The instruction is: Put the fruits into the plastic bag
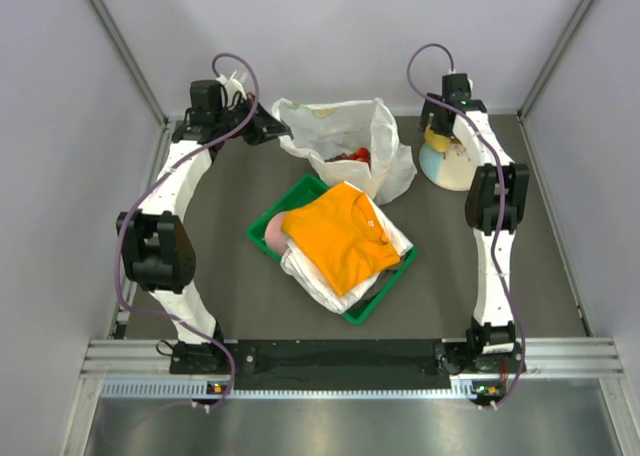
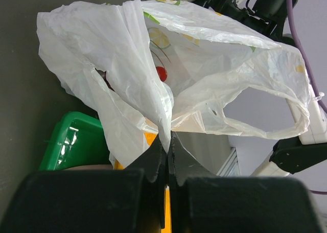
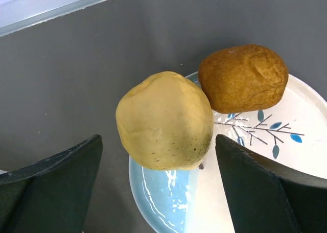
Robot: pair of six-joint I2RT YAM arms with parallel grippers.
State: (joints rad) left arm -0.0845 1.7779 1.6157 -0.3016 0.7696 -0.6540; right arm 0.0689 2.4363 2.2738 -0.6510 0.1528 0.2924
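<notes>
The white plastic bag (image 1: 345,136) with citrus prints lies at the back centre, its mouth held up. My left gripper (image 2: 167,143) is shut on a pinched fold of the plastic bag (image 2: 204,54). Red fruits (image 1: 358,156) lie inside; one red fruit (image 2: 162,73) shows through the opening. At the back right, my right gripper (image 3: 158,141) hangs open over the pale plate (image 3: 286,141). A yellow pear-like fruit (image 3: 164,120) sits between its fingers with gaps on both sides. A brownish-orange fruit (image 3: 242,78) lies just to the right of the pear on the plate (image 1: 452,168).
A green tray (image 1: 370,301) sits mid-table with folded orange (image 1: 340,236) and white clothes and a pink rounded item (image 1: 274,234). The tray's edge (image 2: 71,141) lies just under the bag. Enclosure walls stand at the left, right and back.
</notes>
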